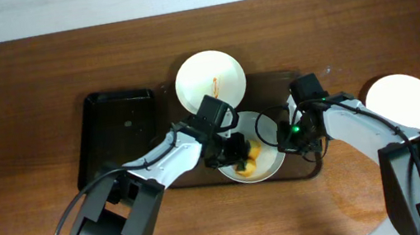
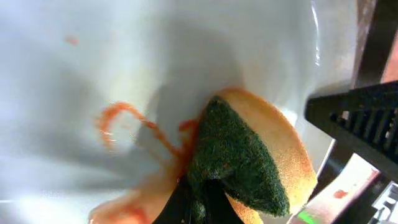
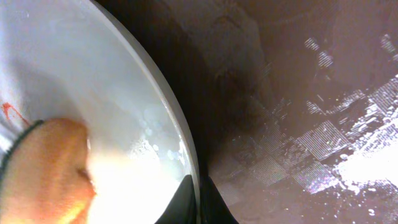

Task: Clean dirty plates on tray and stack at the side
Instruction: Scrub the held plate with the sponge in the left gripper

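Observation:
A white plate (image 1: 270, 161) smeared with red sauce lies on the dark brown tray (image 1: 306, 171). My left gripper (image 1: 239, 158) is shut on a yellow sponge with a green scouring side (image 2: 239, 155) and presses it on the plate (image 2: 124, 62) beside the sauce streaks (image 2: 115, 118). My right gripper (image 1: 286, 141) is shut on the plate's right rim (image 3: 186, 162), one finger each side. The sponge shows at the lower left of the right wrist view (image 3: 43, 174). A second white plate (image 1: 209, 80) with a red streak lies at the tray's back. A clean white plate (image 1: 403, 101) sits on the table at the right.
A black rectangular tray (image 1: 115, 136) lies on the wooden table to the left of the brown tray. The brown tray's wet surface (image 3: 298, 93) fills the right wrist view beside the plate.

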{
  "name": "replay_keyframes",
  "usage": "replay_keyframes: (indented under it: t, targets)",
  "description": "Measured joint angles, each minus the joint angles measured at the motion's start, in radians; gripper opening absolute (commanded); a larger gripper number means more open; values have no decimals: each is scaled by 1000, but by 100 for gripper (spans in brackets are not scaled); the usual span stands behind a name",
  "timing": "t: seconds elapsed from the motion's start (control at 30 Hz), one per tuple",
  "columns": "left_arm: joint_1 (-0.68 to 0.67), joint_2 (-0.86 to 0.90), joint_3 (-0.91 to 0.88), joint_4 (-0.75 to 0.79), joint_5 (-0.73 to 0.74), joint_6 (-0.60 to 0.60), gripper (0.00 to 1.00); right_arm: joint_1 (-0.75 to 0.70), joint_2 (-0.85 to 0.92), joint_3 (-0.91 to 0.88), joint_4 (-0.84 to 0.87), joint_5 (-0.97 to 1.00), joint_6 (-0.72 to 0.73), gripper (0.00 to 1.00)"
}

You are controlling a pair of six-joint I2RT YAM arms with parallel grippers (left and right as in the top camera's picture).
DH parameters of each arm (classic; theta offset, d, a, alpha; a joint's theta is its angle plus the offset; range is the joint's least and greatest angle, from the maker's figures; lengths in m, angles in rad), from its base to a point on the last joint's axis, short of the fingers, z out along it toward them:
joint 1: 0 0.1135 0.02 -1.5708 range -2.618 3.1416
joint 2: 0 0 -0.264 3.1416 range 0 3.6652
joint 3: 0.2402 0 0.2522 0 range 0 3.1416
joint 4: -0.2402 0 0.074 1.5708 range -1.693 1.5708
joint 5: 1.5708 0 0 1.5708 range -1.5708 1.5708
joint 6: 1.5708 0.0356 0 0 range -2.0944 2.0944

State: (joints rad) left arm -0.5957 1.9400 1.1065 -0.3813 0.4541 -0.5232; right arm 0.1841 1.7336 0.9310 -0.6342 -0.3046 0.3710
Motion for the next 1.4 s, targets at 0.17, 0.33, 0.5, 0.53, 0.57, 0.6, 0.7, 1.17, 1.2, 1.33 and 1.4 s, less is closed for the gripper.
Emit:
replay_keyframes:
  t: [0.17, 0.33, 0.5, 0.53, 0.57, 0.6, 0.7, 1.17, 1.2, 1.33, 1.4]
  targets:
    - [100, -17, 1, 15, -71, 26, 0, 1, 1, 0, 1, -1, 1, 4]
    - [111, -52, 1, 23, -201, 53, 0, 2, 1, 0, 0, -9, 3, 4]
    - [122, -242, -4, 24, -404, 109, 0, 3, 1, 0, -5, -10, 4, 4]
    - [127, -301, -4, 5, -439, 113, 0, 3, 1, 0, -4, -10, 4, 4]
    - [128, -353, -3, -33, -463, 116, 0, 3, 1, 0, 2, -11, 5, 4]
    - [128, -378, -1, -88, -483, 117, 0, 3, 2, 0, 24, -8, 3, 4]
    - [141, -378, -5, -204, -522, 120, 0, 3, 2, 0, 38, 3, 3, 4]
    - [9, -117, -5, 90, -256, 180, 0, 5, 2, 2, 31, 13, 4, 4]
    - [7, -95, -6, 99, -252, 180, 0, 5, 2, 2, 31, 14, 3, 4]
    - [2, -37, -5, 129, -349, 181, 0, 5, 2, 2, 30, 15, 3, 4]
    - [-4, -37, -1, 113, -455, 183, 0, 5, 2, 2, 28, 15, 3, 4]
